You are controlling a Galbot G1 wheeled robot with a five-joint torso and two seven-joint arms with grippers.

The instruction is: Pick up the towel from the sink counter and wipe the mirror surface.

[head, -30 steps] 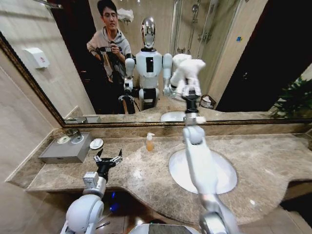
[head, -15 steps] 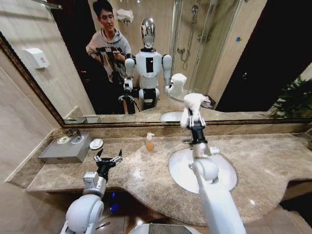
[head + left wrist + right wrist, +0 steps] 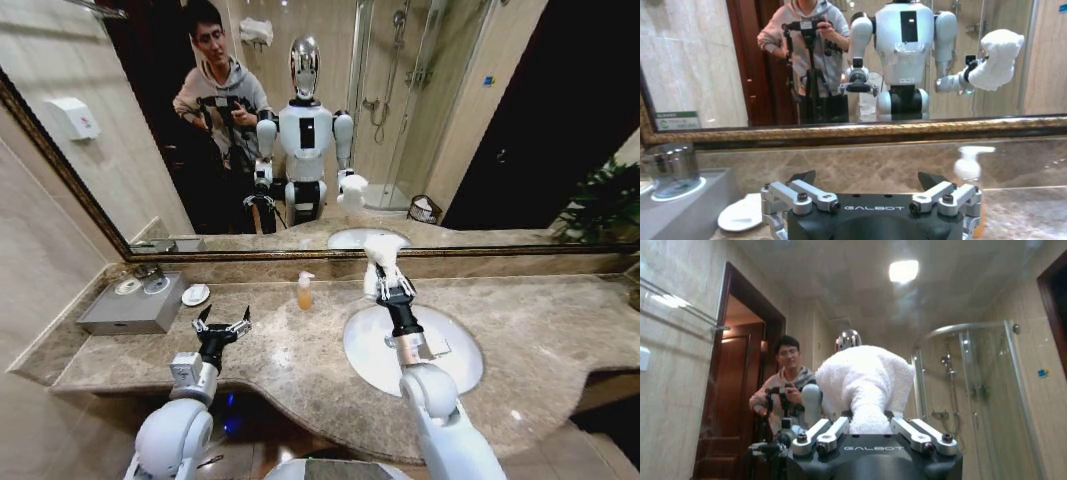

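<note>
Over the white basin (image 3: 455, 372), at about the centre of the head view, the right gripper (image 3: 383, 281) is clamped on the towel (image 3: 382, 250), which bunches up above its fingers as a fluffy white wad. From the right wrist view the cloth (image 3: 863, 382) sits pinched between the two fingers and faces the mirror (image 3: 430, 110). The towel hangs low, near the bronze frame along the mirror's bottom edge, toward twelve o'clock from the basin; whether it touches the glass cannot be told from these views, though it looks held just off it, above the sink counter (image 3: 560, 320).

The left gripper (image 3: 222, 325) rests parked at about eight o'clock from the basin, over the counter's front curve, with its fingers spread wide and nothing between them; the left wrist view shows the same open fingers (image 3: 810, 192) pointing at the back wall. A soap bottle (image 3: 306, 291) stands between the two arms near the backsplash, and a small white dish (image 3: 196, 294) lies beside a grey tray (image 3: 125, 315) at ten o'clock.

As a judgement, the pickup is done, since the towel is off the counter and in hand. How much wiping is finished cannot be read from the glass, which shows no streaks or marks either way.
</note>
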